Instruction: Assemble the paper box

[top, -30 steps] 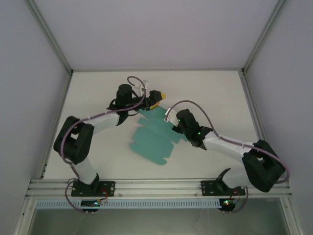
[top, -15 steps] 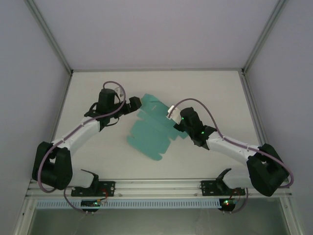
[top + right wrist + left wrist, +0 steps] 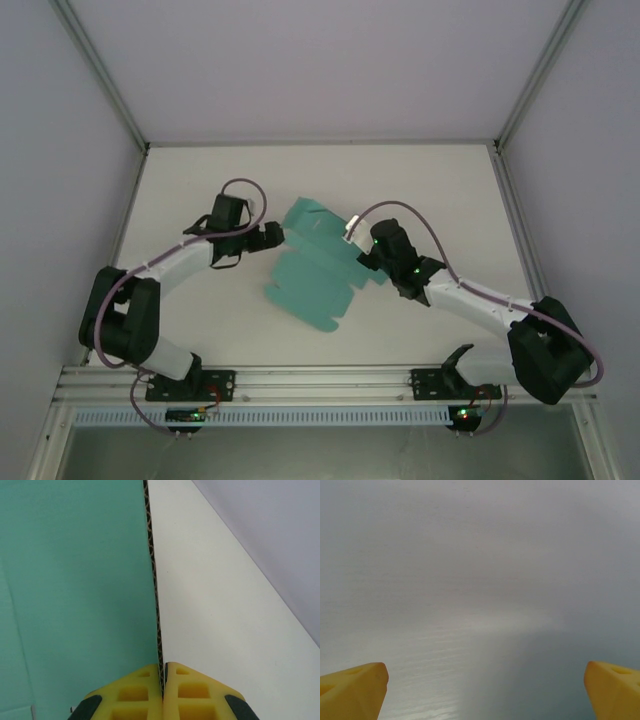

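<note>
On the white table [image 3: 190, 185], right end effector [image 3: 163, 667] clamps the paper box [image 3: 312, 280] edge; left end effector [image 3: 485, 664] gapes nearby.

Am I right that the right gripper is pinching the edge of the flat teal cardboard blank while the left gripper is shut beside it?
Not quite: the left gripper is open, its yellow fingers wide apart in the left wrist view. The right gripper does pinch the flat teal cardboard blank by its edge.
</note>
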